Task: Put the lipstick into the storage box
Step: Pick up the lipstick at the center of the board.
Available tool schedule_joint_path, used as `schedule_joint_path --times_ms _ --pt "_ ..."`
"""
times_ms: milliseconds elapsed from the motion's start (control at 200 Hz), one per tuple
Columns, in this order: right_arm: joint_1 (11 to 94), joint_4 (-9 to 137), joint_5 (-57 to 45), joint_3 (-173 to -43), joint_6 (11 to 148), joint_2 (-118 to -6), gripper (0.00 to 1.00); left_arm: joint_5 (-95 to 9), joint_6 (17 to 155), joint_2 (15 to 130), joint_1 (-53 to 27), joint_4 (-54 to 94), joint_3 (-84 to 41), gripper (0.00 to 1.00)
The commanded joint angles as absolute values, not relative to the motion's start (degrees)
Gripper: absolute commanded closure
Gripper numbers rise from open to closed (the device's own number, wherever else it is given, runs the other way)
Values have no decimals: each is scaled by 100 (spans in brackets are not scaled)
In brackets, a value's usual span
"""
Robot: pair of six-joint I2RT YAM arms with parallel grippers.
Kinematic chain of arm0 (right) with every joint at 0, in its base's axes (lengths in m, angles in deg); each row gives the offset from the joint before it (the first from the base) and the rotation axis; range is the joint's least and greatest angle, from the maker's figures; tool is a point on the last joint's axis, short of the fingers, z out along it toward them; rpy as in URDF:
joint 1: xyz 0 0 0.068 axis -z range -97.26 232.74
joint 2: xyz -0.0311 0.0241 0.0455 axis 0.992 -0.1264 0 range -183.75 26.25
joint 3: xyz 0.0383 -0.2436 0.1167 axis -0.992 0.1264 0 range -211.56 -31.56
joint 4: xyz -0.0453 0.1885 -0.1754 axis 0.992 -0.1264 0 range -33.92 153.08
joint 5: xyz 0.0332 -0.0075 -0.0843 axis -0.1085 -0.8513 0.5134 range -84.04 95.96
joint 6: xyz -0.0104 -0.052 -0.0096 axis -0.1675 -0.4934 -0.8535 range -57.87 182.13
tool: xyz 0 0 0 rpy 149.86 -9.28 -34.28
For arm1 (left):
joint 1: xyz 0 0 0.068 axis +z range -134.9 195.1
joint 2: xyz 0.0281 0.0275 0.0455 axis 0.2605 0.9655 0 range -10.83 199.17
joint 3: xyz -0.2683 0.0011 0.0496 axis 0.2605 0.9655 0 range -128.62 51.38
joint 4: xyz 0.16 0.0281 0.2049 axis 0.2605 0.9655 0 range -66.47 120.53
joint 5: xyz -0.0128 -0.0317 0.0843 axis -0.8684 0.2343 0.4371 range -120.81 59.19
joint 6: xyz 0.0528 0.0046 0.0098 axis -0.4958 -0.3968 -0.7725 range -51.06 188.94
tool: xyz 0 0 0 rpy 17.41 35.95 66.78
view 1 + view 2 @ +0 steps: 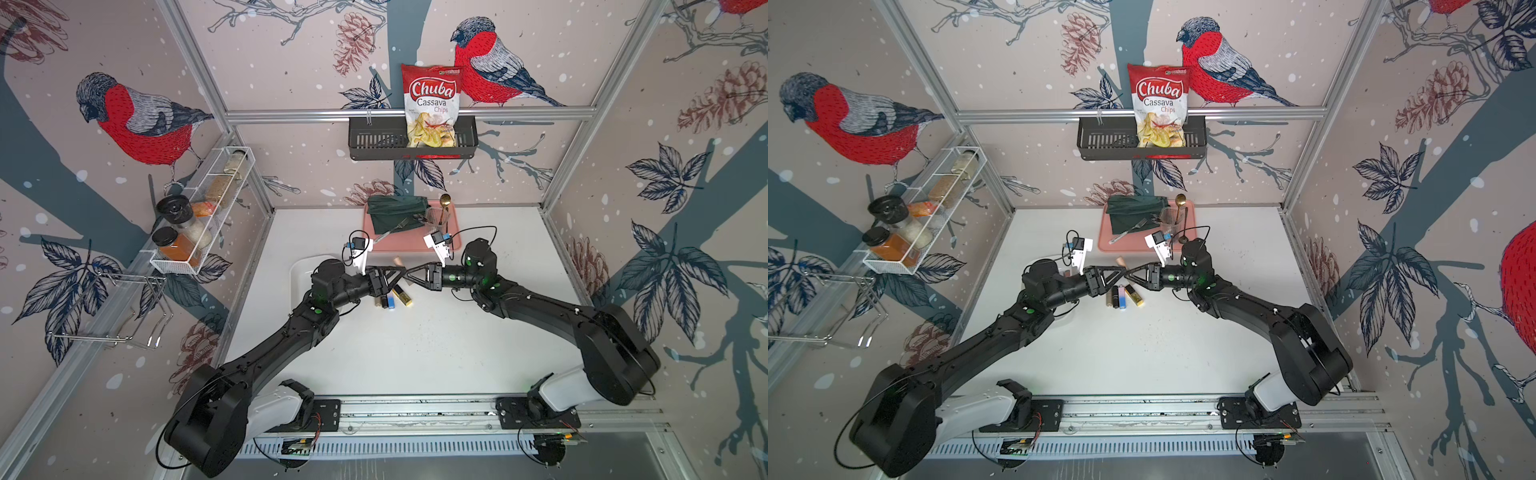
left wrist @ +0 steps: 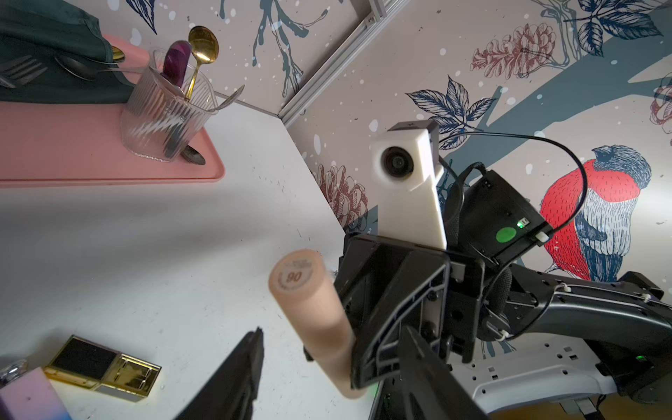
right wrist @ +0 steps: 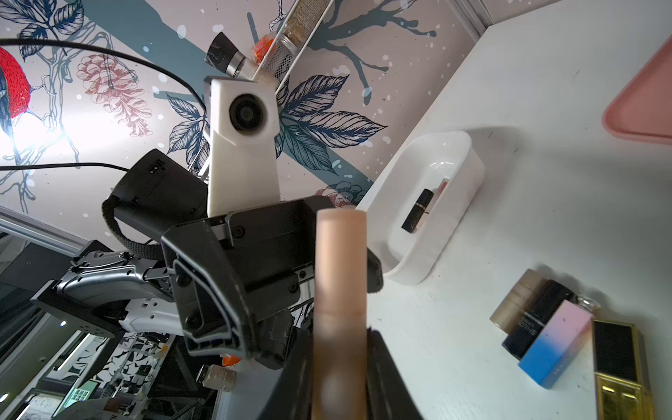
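The left arm (image 1: 266,357) and right arm (image 1: 552,307) are matte black with bulky round joints, green dot stickers (image 1: 316,310) and white base segments (image 1: 276,405) on black screwed plates (image 1: 328,415). Each wrist carries a white camera housing (image 1: 360,255) with thin black cables (image 1: 478,228). The left gripper (image 1: 402,271) and right gripper (image 1: 411,274) have black, triangular-framed fingers.
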State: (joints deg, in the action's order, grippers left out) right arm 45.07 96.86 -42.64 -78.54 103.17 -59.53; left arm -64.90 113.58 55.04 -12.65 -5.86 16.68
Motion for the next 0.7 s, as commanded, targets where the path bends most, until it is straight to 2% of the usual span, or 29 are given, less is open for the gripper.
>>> schedule_joint_path --times_ms 0,270,545,620,660,695 --pt "4459 10089 -4361 -7865 10500 -5933 82 -6283 11376 5447 -1286 -892 1601 39" --pt "4424 10153 -4370 -7823 10537 -5892 82 -6245 11446 5479 -1297 -864 1570 53" --pt "4398 10227 -4423 -7793 10572 -5885 82 -6309 11482 5535 -1320 -904 1554 62" --pt "4382 10236 -4430 -7789 10581 -5911 81 -6356 11481 5558 -1325 -908 1552 67" --pt "4381 10243 -4423 -7793 10590 -5927 79 -6369 11481 5570 -1326 -902 1556 71" --pt "4380 10233 -4423 -7795 10591 -5935 73 -6394 11481 5577 -1329 -906 1554 75"
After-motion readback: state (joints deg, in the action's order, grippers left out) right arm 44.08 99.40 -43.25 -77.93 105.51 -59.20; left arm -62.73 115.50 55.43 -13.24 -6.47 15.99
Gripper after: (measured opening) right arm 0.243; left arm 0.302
